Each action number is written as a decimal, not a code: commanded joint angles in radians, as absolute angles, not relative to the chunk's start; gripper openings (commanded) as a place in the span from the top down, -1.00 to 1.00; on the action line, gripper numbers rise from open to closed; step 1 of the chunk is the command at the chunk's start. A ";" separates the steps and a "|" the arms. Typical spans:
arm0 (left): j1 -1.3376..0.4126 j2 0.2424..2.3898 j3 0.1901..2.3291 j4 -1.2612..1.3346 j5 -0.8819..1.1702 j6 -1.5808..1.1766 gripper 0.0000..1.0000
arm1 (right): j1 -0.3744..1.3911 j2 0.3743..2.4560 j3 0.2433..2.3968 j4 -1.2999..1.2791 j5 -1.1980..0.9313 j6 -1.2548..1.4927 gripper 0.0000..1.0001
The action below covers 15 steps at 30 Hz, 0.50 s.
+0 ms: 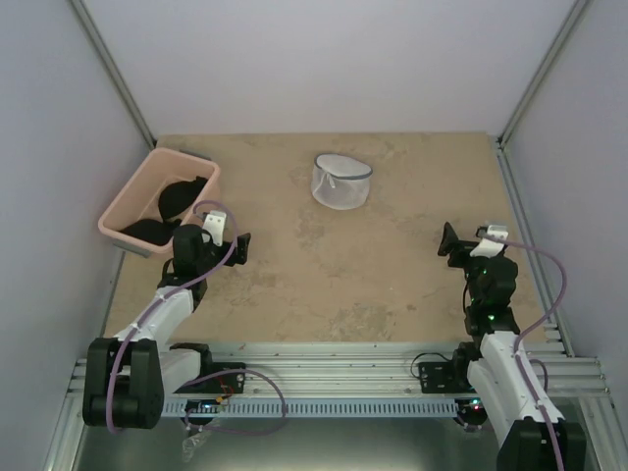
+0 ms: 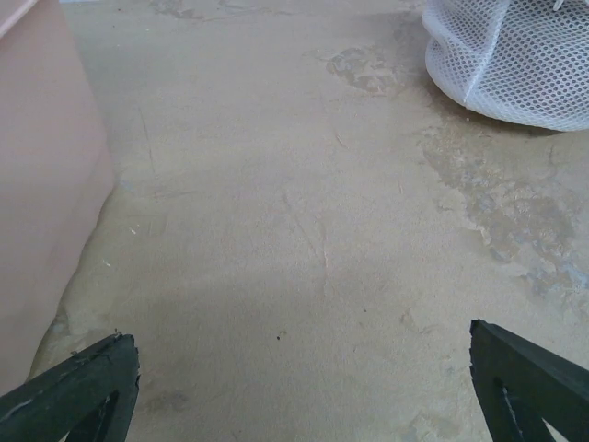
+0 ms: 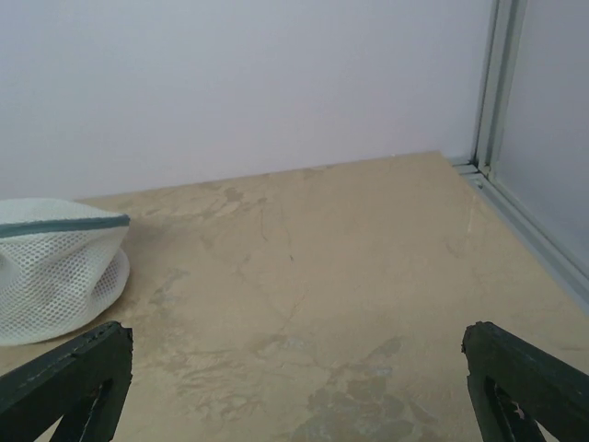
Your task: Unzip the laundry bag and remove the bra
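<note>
The laundry bag (image 1: 341,183) sits toward the far middle of the worktop (image 1: 324,285), its dark zipper rim (image 1: 345,167) uppermost, tilted and seemingly closed; no bra shows through the mesh. It lies ahead and right of the left tool (image 2: 299,368), and ahead and left of the right tool (image 3: 294,359) — both spread wide, empty, well apart from it — neither arm clearly nearer.

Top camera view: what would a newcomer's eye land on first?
The white mesh laundry bag stands alone at the far middle of the table. A pink bin holding black bras sits far left. The left gripper and the right gripper both hang open, short of the bag.
</note>
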State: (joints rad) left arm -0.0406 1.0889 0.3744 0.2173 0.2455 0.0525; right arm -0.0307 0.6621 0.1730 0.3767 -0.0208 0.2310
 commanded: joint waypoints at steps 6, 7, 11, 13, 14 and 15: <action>-0.035 1.066 0.392 0.219 0.268 0.064 -0.98 | -0.034 0.586 0.157 0.362 0.040 0.254 -0.95; -0.035 1.064 0.390 0.227 0.289 0.071 -0.98 | -0.033 0.578 0.152 0.363 0.027 0.259 -0.95; -0.038 1.008 0.466 0.111 0.370 0.096 -0.98 | -0.033 0.520 0.112 0.421 -0.056 0.250 -0.95; -0.047 1.005 0.563 -0.046 0.387 0.115 -0.98 | -0.034 0.502 0.122 0.416 -0.018 0.269 -0.95; -0.056 1.009 0.610 -0.133 0.390 0.135 -0.98 | -0.033 0.498 0.137 0.414 -0.035 0.245 -0.95; -0.064 1.006 0.649 -0.202 0.393 0.156 -0.98 | -0.033 0.498 0.158 0.413 -0.088 0.226 -0.95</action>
